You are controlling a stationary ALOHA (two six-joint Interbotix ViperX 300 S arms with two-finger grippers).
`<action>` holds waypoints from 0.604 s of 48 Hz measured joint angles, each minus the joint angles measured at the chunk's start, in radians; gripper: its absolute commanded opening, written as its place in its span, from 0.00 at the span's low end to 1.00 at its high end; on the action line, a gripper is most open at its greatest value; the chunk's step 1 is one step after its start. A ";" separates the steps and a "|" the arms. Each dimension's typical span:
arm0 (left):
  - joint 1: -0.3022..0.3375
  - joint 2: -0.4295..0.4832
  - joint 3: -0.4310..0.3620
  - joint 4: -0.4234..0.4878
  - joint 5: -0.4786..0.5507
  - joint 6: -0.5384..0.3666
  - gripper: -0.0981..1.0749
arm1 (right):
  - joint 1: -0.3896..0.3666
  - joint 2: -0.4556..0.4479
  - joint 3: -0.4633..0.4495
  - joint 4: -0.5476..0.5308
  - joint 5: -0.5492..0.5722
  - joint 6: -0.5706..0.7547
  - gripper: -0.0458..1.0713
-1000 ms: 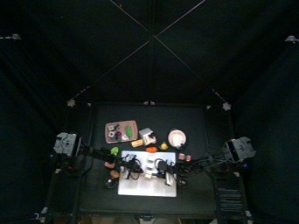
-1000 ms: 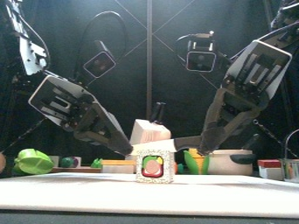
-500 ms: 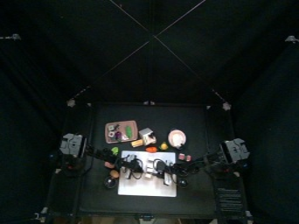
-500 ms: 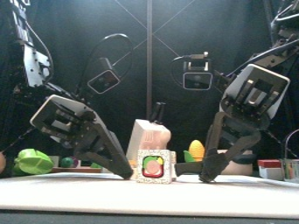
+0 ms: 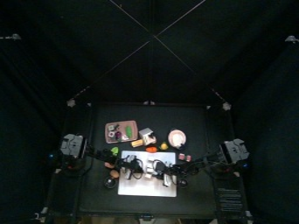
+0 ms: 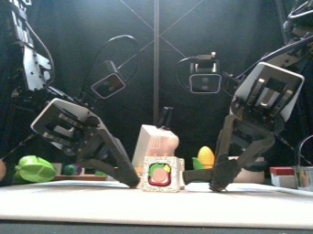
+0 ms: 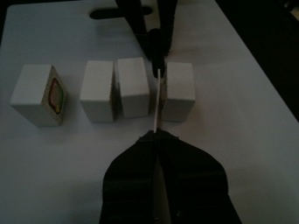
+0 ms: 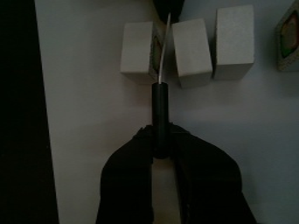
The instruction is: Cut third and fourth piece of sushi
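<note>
Several white sushi pieces (image 7: 114, 89) stand in a row on the white board (image 7: 233, 52). The end piece (image 7: 41, 93) shows its filling. A knife (image 7: 156, 87) lies across the row, its blade down in the gap between two pieces, with one piece (image 7: 177, 90) on its far side. My right gripper (image 8: 162, 131) is shut on the knife's black handle (image 8: 162, 101). My left gripper (image 7: 158, 133) is shut on the blade's other end. In the front view the near piece (image 6: 159, 174) stands between both lowered arms.
Behind the white board (image 5: 149, 173) lie a brown tray, a pot (image 5: 177, 137) and small orange and green items. In the front view a green pepper (image 6: 35, 168) stands at the left and a pot (image 6: 251, 166) at the right.
Both arms have come down with the knife since a second ago, the blade sinking into the row. Over the last half second almost nothing moved.
</note>
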 measured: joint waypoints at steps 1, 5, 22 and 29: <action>-0.005 -0.003 0.000 0.000 0.000 0.000 0.43 | 0.002 0.000 -0.002 0.000 0.003 0.000 0.32; -0.017 -0.006 -0.002 -0.002 0.000 0.000 0.43 | 0.009 0.000 -0.012 -0.002 0.017 0.000 0.32; -0.031 -0.041 -0.002 0.000 0.044 0.002 0.43 | 0.011 0.000 -0.032 -0.029 0.052 0.000 0.32; -0.031 -0.066 -0.002 -0.002 0.060 0.002 0.43 | 0.009 -0.026 -0.032 -0.044 0.054 0.000 0.32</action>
